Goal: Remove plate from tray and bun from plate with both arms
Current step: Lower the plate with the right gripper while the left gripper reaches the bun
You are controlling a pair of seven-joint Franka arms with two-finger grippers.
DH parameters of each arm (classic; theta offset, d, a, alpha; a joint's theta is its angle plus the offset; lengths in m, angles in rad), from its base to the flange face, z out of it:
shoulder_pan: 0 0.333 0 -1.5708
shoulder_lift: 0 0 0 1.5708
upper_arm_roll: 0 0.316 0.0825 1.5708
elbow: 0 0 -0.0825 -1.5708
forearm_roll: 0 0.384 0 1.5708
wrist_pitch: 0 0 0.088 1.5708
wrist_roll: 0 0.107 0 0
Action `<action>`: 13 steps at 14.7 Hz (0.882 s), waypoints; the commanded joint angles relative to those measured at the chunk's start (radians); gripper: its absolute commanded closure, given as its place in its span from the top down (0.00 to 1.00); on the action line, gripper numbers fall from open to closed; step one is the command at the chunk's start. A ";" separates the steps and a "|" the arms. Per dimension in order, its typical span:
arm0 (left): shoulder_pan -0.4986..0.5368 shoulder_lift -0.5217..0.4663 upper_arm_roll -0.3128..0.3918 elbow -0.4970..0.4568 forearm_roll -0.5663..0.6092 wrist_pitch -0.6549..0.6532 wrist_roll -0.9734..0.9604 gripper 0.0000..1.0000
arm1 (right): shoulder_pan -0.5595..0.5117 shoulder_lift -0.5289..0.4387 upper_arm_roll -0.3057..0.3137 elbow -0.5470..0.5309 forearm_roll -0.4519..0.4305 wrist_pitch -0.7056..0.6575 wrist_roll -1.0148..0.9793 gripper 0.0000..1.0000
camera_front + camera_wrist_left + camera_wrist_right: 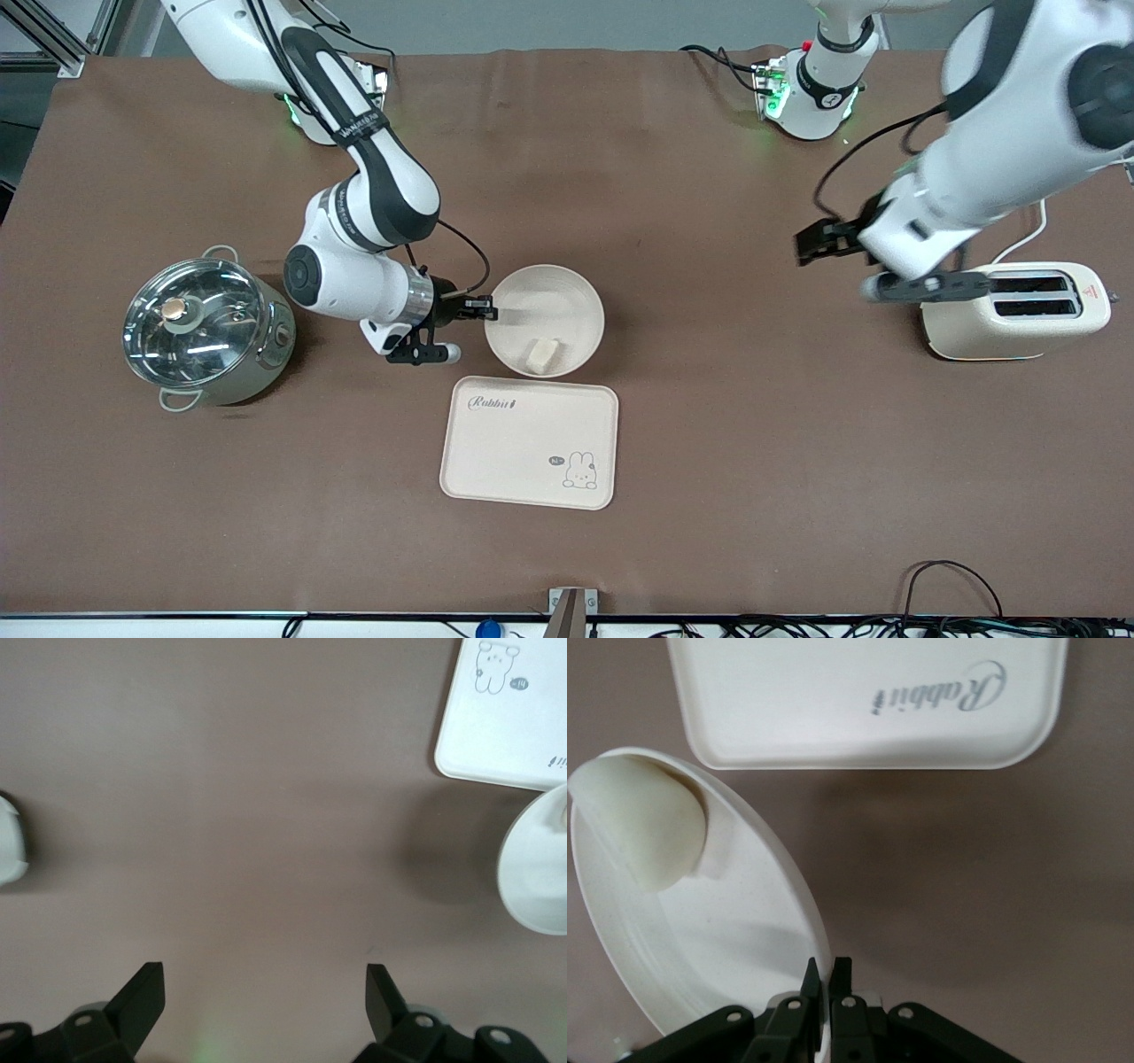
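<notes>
The cream plate (567,297) is held well above the table, farther from the front camera than the tray, with the pale bun (541,354) inside it near its nearer rim. My right gripper (485,309) is shut on the plate's rim at the edge toward the right arm's end. The right wrist view shows the jaws pinching the rim (829,973), the plate (744,921) tilted and the bun (642,819) in it. My left gripper (813,241) is open and empty in the air over bare table beside the toaster; its fingertips (381,988) stand wide apart.
A cream rectangular tray with a rabbit drawing (496,447) lies nearer the front camera than the plate. A steel pot with a glass lid (205,328) stands toward the right arm's end. A cream toaster (1019,310) stands toward the left arm's end.
</notes>
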 commanded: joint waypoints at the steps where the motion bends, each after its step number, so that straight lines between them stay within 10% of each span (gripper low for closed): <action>1: -0.012 0.074 -0.057 -0.016 -0.014 0.067 -0.109 1.00 | 0.015 -0.044 0.035 -0.155 0.068 0.178 -0.092 0.00; 13: -0.283 0.389 -0.059 -0.023 -0.002 0.461 -0.700 1.00 | 0.076 0.068 0.046 -0.192 0.253 0.300 -0.304 0.00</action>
